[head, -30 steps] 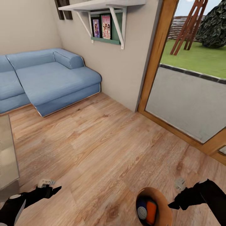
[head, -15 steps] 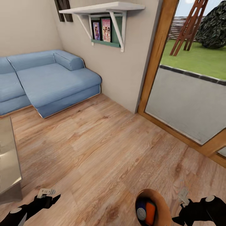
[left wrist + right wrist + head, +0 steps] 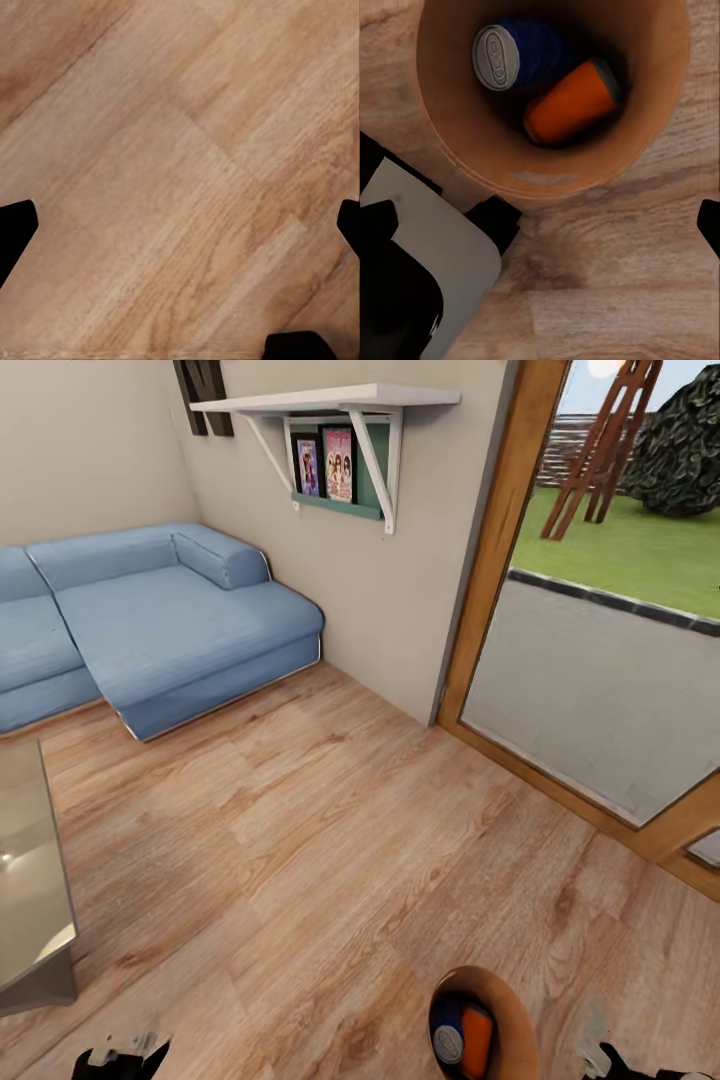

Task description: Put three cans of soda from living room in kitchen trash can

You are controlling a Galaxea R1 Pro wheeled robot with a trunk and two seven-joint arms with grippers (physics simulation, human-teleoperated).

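Both arms have dropped almost out of the head view since a second ago. Left of the trash can (image 3: pixel 520 1015), the left gripper (image 3: pixel 180 225) hangs over bare wood floor (image 3: pixel 330 840), fingers spread wide. Inside the bin lie a blue can (image 3: pixel 510 56) and an orange can (image 3: pixel 574 101). Beside it, the right gripper (image 3: pixel 540 217) seems open, holding nothing.
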